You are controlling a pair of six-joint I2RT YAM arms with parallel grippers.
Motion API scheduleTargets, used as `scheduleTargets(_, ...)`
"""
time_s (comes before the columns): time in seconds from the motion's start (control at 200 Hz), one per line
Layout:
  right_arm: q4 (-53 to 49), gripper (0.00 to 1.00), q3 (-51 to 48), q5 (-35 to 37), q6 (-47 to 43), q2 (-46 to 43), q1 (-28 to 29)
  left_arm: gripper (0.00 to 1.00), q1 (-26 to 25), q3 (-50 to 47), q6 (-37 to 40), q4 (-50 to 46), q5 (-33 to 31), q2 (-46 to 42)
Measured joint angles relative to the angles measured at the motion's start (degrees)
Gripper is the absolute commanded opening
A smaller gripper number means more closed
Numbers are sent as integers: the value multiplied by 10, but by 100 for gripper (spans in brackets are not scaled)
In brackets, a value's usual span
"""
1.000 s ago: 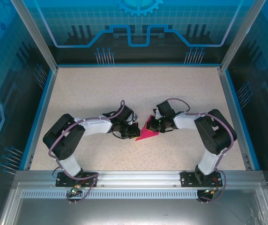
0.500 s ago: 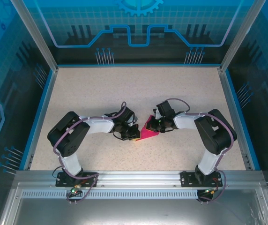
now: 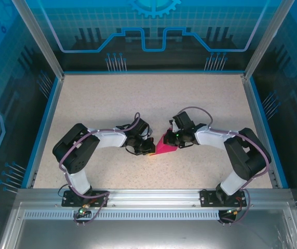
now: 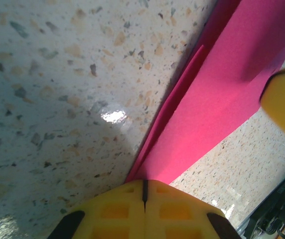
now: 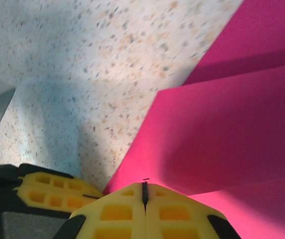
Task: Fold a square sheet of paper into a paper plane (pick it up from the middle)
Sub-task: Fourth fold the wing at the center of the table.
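The paper (image 3: 165, 146) is sitting folded at the middle of the table (image 3: 138, 98). I am pinching its left edge with my left gripper (image 3: 148, 148) and its right edge with my right gripper (image 3: 171, 139), both pairs of fingers pressed together on it.

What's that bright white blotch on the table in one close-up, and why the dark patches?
Left wrist view: that blotch is glare on the glossy table, beside the pink paper; the right gripper looks blurred. Right wrist view: broad shadows darken the table and paper ahead of the right gripper. Top external view: evenly lit.
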Motion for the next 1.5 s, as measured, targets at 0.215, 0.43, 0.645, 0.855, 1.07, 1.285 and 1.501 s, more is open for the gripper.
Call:
scheduleTargets(0.215,16,0,6,-5,7,33,31,0,0,0,1,0,0,0)
scheduleTargets(0.43,33,0,12,-5,27,56,48,0,0,0,1,0,0,0)
scheduleTargets(0.645,53,0,0,-10,28,59,42,0,0,1,1,-4,-3,0)
scheduleTargets(0.855,87,0,-43,-53,3,41,-34,0,0,5,1,-8,-13,2)
scheduleTargets(1.07,65,0,-49,-45,-21,22,-133,0,0,6,1,-8,-13,2)
scheduleTargets(1.285,44,0,-49,-22,-18,-28,-117,0,0,15,2,-19,-13,6)
scheduleTargets(1.501,65,0,-37,-32,14,1,-9,0,0,23,4,-32,-13,10)
